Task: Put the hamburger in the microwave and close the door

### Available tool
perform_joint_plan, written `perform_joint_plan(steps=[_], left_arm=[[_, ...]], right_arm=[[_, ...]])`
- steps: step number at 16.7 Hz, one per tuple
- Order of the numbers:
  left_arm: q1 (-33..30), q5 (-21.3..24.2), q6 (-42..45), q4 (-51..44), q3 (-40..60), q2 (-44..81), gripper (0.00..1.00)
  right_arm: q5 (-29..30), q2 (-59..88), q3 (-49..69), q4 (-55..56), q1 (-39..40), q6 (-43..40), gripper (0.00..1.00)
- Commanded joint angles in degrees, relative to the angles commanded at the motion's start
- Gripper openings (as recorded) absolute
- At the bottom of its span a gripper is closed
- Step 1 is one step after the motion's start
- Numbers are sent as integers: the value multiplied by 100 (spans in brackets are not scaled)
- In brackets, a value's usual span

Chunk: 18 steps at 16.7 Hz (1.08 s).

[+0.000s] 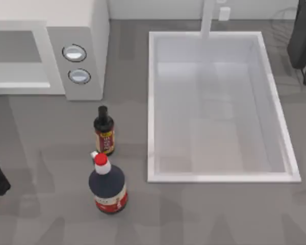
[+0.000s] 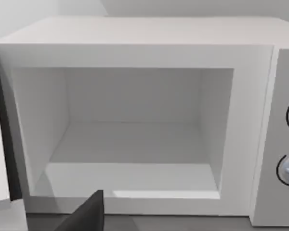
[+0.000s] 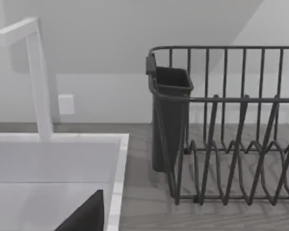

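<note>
Dark finger of your left gripper (image 2: 86, 214), grip state untellable, hangs before the large white-grey box microwave (image 2: 135, 33), its cavity bare, door (image 2: 2, 130) swung open. Beyond: two silver knobs (image 1: 74, 52), two dark sauce bottles (image 1: 107, 184), one white rectangular sink (image 1: 219, 178).

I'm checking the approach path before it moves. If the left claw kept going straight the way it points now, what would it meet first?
Probably the microwave: its open cavity lies dead ahead in the left wrist view, so the claw would likely pass the front frame and reach the back wall. Depth is hard to judge.
</note>
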Motion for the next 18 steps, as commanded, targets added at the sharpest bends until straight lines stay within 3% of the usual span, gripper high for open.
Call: perform_joint_plan(steps=[4, 7, 18], left_arm=[[59, -36, 190, -152, 159, 192, 100], [195, -90, 880, -677, 680, 926, 100], [648, 20, 5189, -3973, 3838, 6347, 100]], right_arm=[[0, 0, 0, 0, 0, 0, 100], [0, 0, 0, 0, 0, 0, 100], [0, 0, 0, 0, 0, 0, 100]])
